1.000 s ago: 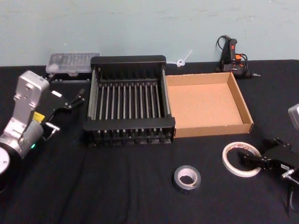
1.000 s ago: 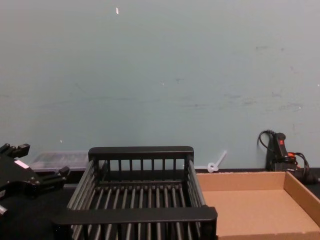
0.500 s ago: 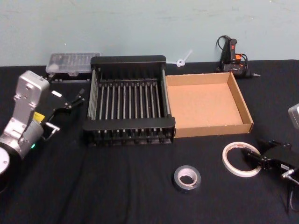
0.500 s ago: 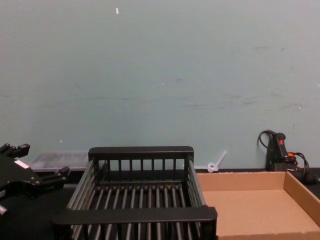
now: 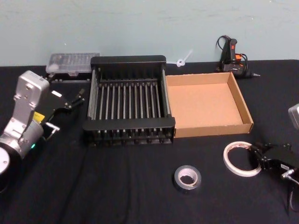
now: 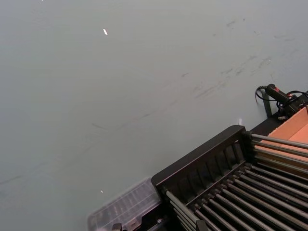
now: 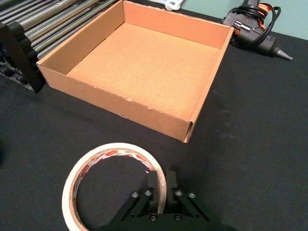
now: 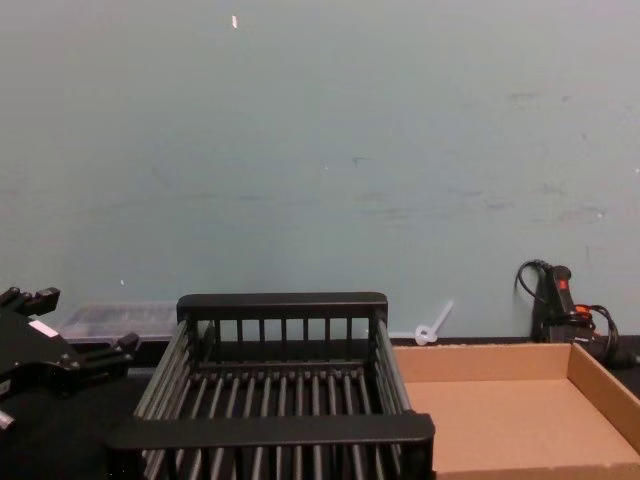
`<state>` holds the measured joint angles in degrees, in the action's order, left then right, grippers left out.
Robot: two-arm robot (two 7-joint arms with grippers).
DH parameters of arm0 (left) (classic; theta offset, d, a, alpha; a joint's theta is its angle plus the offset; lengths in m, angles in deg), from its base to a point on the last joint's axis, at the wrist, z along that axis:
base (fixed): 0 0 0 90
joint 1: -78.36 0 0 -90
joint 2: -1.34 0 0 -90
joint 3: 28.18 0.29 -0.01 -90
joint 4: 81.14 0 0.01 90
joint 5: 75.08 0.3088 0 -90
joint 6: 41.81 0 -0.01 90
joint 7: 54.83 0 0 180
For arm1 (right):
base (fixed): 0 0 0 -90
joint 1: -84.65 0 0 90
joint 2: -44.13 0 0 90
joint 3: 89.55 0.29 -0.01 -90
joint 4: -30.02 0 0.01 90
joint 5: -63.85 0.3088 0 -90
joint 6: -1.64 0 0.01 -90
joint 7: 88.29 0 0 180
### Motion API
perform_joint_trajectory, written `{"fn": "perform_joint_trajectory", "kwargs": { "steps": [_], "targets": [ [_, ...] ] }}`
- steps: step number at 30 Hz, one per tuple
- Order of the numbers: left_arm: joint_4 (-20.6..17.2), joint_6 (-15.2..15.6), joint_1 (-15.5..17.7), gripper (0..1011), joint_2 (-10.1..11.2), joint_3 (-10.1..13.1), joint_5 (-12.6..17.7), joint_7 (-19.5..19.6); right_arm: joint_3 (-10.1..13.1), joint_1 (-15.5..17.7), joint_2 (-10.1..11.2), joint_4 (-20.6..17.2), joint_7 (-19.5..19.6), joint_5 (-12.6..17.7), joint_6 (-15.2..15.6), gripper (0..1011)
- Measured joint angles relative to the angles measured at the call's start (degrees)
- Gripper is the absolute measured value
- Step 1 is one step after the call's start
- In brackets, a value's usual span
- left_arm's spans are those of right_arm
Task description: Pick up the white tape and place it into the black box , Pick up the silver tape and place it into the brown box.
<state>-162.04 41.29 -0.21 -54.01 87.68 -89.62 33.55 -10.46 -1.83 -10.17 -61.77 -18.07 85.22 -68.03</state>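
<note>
Two fingers (image 7: 170,182) of our right gripper (image 7: 160,185) stand nearly together, one inside and one outside the wall of the white tape (image 7: 113,185), pinching that wall at the ring's 3 o'clock side in the head view. The ring lies flat on the black table (image 5: 117,182), in front of the brown box (image 5: 205,103) and a little apart from its near wall. In the head view our right gripper (image 5: 258,155) sits at the table's 4 o'clock edge.

We see the silver tape (image 5: 187,178) lying flat at about 8 o'clock from the white tape (image 5: 239,159), well apart from it and out in front of the seam between the two boxes. The black box (image 5: 128,100) stands at the table's middle, its right wall touching the brown box's left wall.

Our left gripper (image 5: 74,100) hangs parked at 9 o'clock of the black box, just beside its left wall, fingers wide open and holding nothing. A clear plastic case (image 5: 72,63) lies behind it, and a glue gun (image 5: 233,58) rests at 1 o'clock beyond the brown box.
</note>
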Motion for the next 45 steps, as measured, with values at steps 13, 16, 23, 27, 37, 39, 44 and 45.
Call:
{"fn": "perform_joint_trajectory", "kwargs": {
  "steps": [13, 16, 23, 27, 37, 39, 44, 45],
  "targets": [
    [0.0, 0.0, 0.0, 1001, 0.0, 0.0, 0.0, 0.0, 0.0, 0.0, 0.0, 0.0, 0.0, 0.0, 0.0, 87],
    [0.0, 0.0, 0.0, 1001, 0.0, 0.0, 0.0, 0.0, 0.0, 0.0, 0.0, 0.0, 0.0, 0.0, 0.0, 87],
    [0.0, 0.0, 0.0, 1001, 0.0, 0.0, 0.0, 0.0, 0.0, 0.0, 0.1, 0.0, -0.2, 0.0, -0.2, 87],
    [0.0, 0.0, 0.0, 1001, 0.0, 0.0, 0.0, 0.0, 0.1, 0.3, 0.5, -0.5, -1.6, 0.5, -1.2, 87],
    [0.0, 0.0, 0.0, 1001, 0.0, 0.0, 0.0, 0.0, 0.4, 0.7, 1.4, -3.3, -3.6, 2.5, -3.0, 87],
    [0.0, 0.0, 0.0, 1001, 0.0, 0.0, 0.0, 0.0, 0.4, 0.4, 1.4, -3.7, -3.7, 2.8, -3.5, 87],
    [0.0, 0.0, 0.0, 1001, 0.0, 0.0, 0.0, 0.0, -0.3, -1.2, 1.2, -3.9, -3.8, 3.0, -4.6, 87],
    [0.0, 0.0, 0.0, 1001, 0.0, 0.0, 0.0, 0.0, -0.6, -1.9, 1.1, -3.9, -3.9, 3.0, -4.9, 87]
  ]
}}
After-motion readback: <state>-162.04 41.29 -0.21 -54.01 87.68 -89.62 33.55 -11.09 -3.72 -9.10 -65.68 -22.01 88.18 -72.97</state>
